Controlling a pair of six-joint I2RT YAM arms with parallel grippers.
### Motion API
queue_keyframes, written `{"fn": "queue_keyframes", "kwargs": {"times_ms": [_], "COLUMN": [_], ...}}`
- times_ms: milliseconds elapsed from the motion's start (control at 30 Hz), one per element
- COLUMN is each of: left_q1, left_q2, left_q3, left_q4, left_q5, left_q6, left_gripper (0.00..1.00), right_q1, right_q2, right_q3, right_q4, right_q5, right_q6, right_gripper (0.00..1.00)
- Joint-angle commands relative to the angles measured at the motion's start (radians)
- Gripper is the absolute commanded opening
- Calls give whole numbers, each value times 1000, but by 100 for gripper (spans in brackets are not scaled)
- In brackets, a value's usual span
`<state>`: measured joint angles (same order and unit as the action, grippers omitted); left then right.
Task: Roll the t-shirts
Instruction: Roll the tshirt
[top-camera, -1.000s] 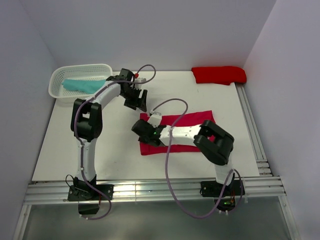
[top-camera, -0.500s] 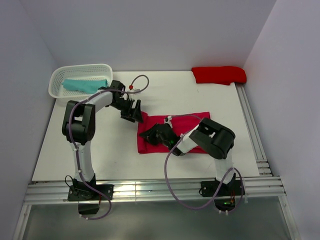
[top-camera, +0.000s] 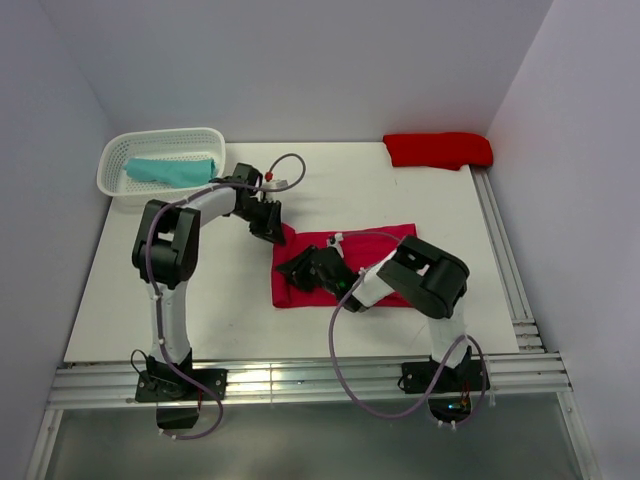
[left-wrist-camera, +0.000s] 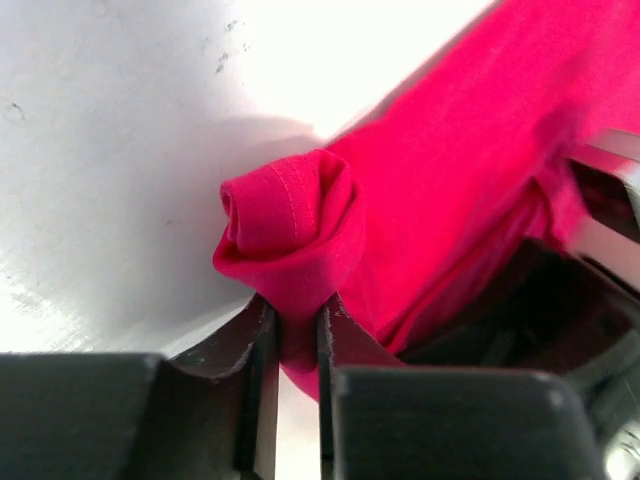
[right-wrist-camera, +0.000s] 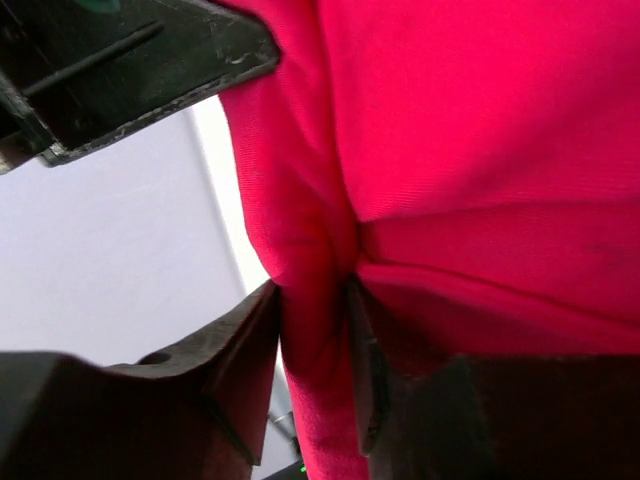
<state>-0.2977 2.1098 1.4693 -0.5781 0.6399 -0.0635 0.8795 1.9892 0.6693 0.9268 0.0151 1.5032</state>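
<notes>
The raspberry-red t-shirt (top-camera: 378, 244) lies as a folded strip in the middle of the table. My left gripper (top-camera: 272, 230) is at its far left corner, shut on the cloth (left-wrist-camera: 297, 335); just beyond the fingers that corner curls into a small roll (left-wrist-camera: 288, 215). My right gripper (top-camera: 298, 272) sits at the shirt's left edge, a little nearer than the left one. A thick fold of the red cloth (right-wrist-camera: 470, 130) fills the gap in this gripper (right-wrist-camera: 315, 335). A teal t-shirt bundle (top-camera: 170, 170) lies in the basket. A scarlet bundle (top-camera: 438, 149) rests at the back right.
The white lattice basket (top-camera: 113, 183) stands at the back left corner. A metal rail (top-camera: 500, 250) runs along the table's right side, and more rails (top-camera: 300, 380) cross the near edge by the arm bases. The two grippers are close together.
My left gripper came down from the back onto the shirt's far left corner and closed on it. The right arm stayed low at the shirt's left edge, which bunched slightly.
</notes>
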Motion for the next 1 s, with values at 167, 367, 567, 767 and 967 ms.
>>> {"fn": "queue_keyframes", "kwargs": {"times_ms": [167, 367, 567, 767, 967], "left_q1": [-101, -127, -153, -167, -181], "left_q2": [-37, -44, -33, -17, -1], "left_q3": [40, 54, 74, 94, 132], "left_q4": [-37, -63, -83, -97, -124], "left_q5": [-316, -384, -419, -436, -451], "left_q6": [11, 16, 19, 14, 14], "left_gripper": [3, 1, 1, 1, 1], "right_q1": [75, 144, 190, 210, 217], "right_q2": [-142, -168, -142, -70, 45], "right_q3": [261, 456, 643, 789, 938], "right_q4": [-846, -1230, -1471, -1540, -1623], "right_q5": [236, 439, 571, 626, 671], "right_q6": [-208, -247, -294, -385, -442], "right_gripper": [59, 62, 64, 59, 53]}}
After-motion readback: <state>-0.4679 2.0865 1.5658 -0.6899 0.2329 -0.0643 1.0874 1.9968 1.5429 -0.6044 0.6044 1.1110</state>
